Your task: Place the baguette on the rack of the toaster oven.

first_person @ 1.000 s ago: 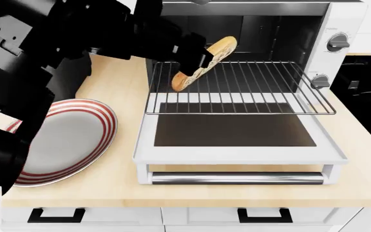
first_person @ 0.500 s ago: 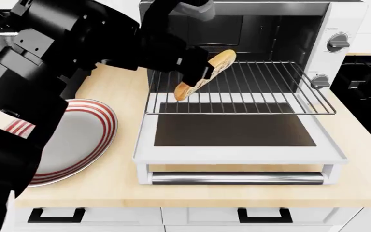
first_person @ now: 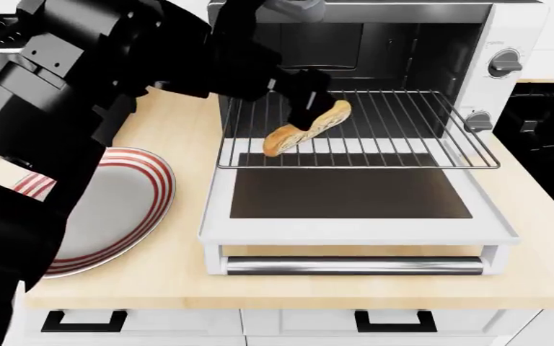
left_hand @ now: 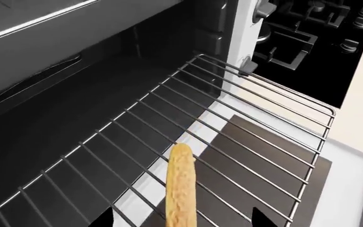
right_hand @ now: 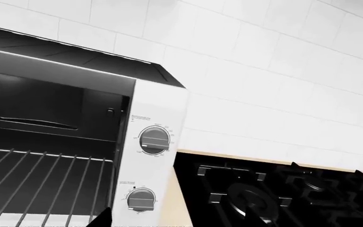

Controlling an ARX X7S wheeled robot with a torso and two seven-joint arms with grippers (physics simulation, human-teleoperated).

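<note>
Rack (first_person: 392, 130) pulled out over open door (first_person: 349, 194), baguette (first_person: 306, 128) above rack's left part, plate (first_person: 113, 209) left of toaster oven (first_person: 518, 43)

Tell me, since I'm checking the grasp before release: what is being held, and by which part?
The left gripper holds the baguette around its middle, both ends free, over the rack. The right gripper holds nothing visible.

A pale wooden countertop (first_person: 161, 274) runs across the head view, with white drawer fronts below it carrying flat black bar handles (first_person: 395, 321). A round grey plate with red rings on its rim (first_person: 113, 209) lies on the counter's left part. To the right sits a black gas hob with dark cast pan supports (right_hand: 282, 189). Behind it rises a wall of glossy white square tiles (right_hand: 282, 80), evenly lit
</note>
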